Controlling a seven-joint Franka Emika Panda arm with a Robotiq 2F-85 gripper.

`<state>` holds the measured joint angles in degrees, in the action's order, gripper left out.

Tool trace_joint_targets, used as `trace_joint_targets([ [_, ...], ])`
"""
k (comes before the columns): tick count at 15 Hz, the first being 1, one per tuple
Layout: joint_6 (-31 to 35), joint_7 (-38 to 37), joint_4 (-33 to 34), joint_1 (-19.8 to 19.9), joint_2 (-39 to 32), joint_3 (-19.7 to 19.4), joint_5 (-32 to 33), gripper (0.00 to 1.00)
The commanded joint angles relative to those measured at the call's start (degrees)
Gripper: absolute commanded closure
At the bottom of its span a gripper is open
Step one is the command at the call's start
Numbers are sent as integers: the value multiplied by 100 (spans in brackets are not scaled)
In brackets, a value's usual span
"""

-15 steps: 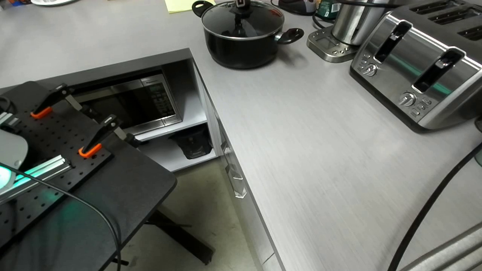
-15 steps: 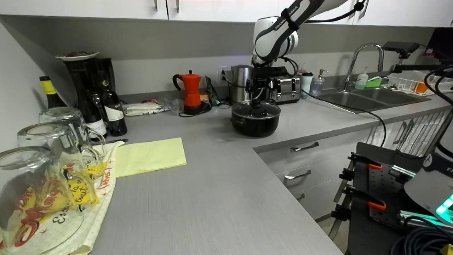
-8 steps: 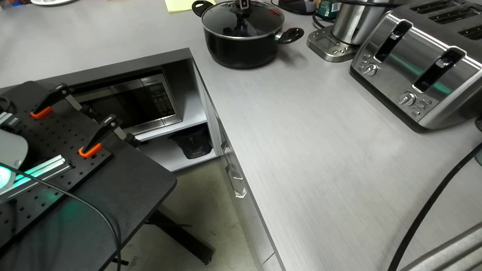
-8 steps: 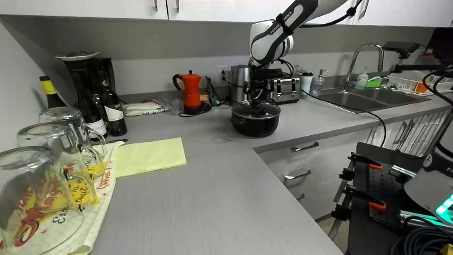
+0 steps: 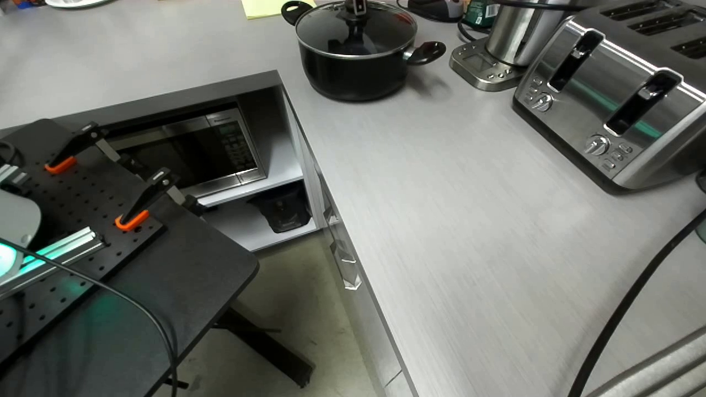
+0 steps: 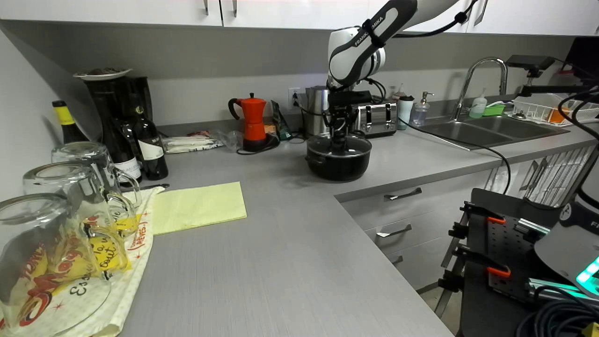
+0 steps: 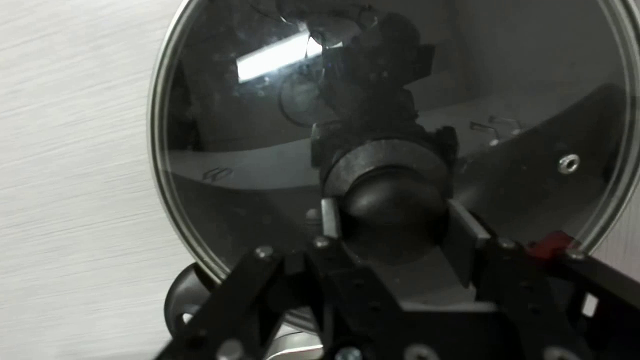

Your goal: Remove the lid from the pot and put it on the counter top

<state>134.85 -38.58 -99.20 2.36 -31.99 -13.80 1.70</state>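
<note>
The black pot [image 5: 353, 80] [image 6: 339, 169] stands on the grey counter top [image 5: 469, 220] [image 6: 281, 271] close to its inner corner. Its clear glass lid [image 5: 325, 36] [image 7: 225, 215] sits flat on the rim. From above, my gripper [image 7: 395, 217] [image 6: 339, 135] reaches straight down to the middle of the lid. In the wrist view the round black knob [image 7: 395, 195] fills the space between the two fingers, one on each side, and the gripper is still closing on it. The lower part of the knob lies in shadow.
Behind the pot are a steel kettle [image 6: 318, 105] and a toaster [image 5: 612, 105]. A red moka pot [image 6: 253, 121], a yellow cloth [image 6: 201, 208] and glass mugs [image 6: 70, 187] occupy the other stretch of counter. A black cable [image 5: 623, 309] runs across the counter.
The arm has come a little to the left and down over the knob, in an exterior view. The fingers are closing around the knob, and the pot has shifted very slightly.
</note>
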Motion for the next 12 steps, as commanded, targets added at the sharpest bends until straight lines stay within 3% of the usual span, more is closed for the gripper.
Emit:
trace_joint_targets([
  [1,-138,-106,160,-49,-51,-46,72,75],
  [12,381,343,-723,-32,929,-8,114,75],
])
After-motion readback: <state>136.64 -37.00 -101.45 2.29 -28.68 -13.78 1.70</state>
